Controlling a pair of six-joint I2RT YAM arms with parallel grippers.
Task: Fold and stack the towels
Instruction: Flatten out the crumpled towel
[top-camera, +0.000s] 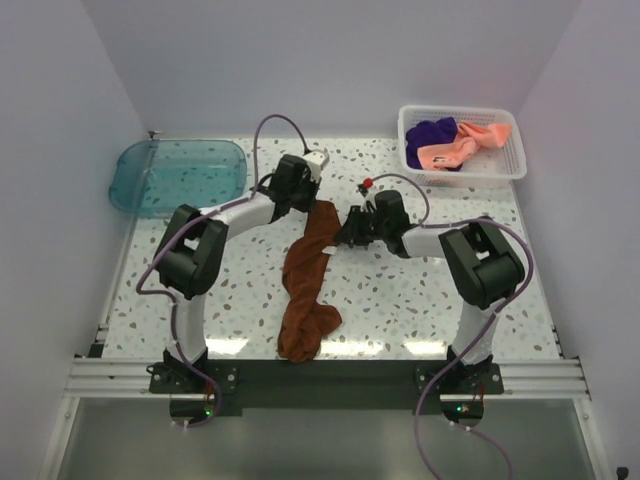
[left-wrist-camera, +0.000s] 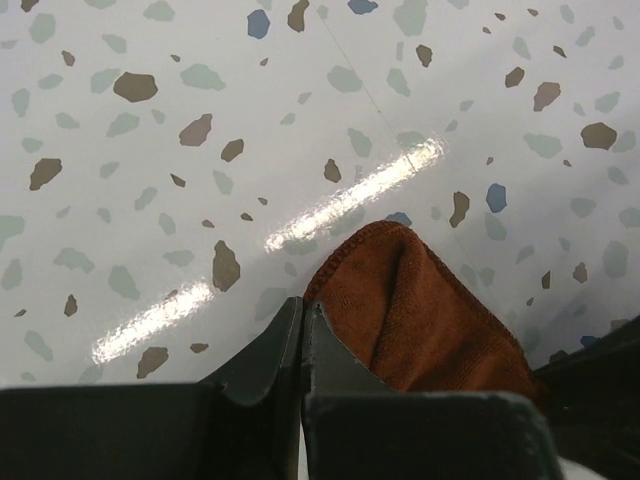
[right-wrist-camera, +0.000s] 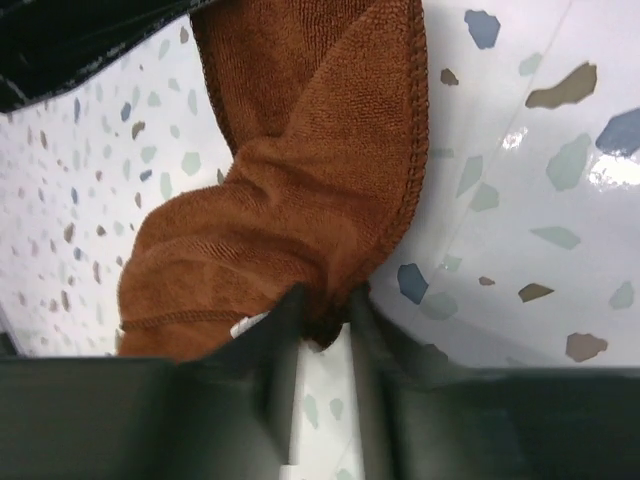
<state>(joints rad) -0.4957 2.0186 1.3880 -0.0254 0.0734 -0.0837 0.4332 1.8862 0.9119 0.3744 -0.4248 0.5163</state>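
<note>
Light, limp brown towel (top-camera: 303, 285), best held at its corner hems. Left jaws are pressed shut beside its hem; right jaws pinch a bunched fold.

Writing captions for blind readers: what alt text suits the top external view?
The right pincer grips one end of a rust-brown towel on a speckled table. A white basket holds a pink towel and purple towel.

Pale lilac walls (top-camera: 330, 60) beyond and either side of the jaws, white speckled tabletop (top-camera: 400, 290) beneath them, glossy light streaks (left-wrist-camera: 350, 195) just ahead, aluminium rail (top-camera: 320, 375) well behind.
</note>
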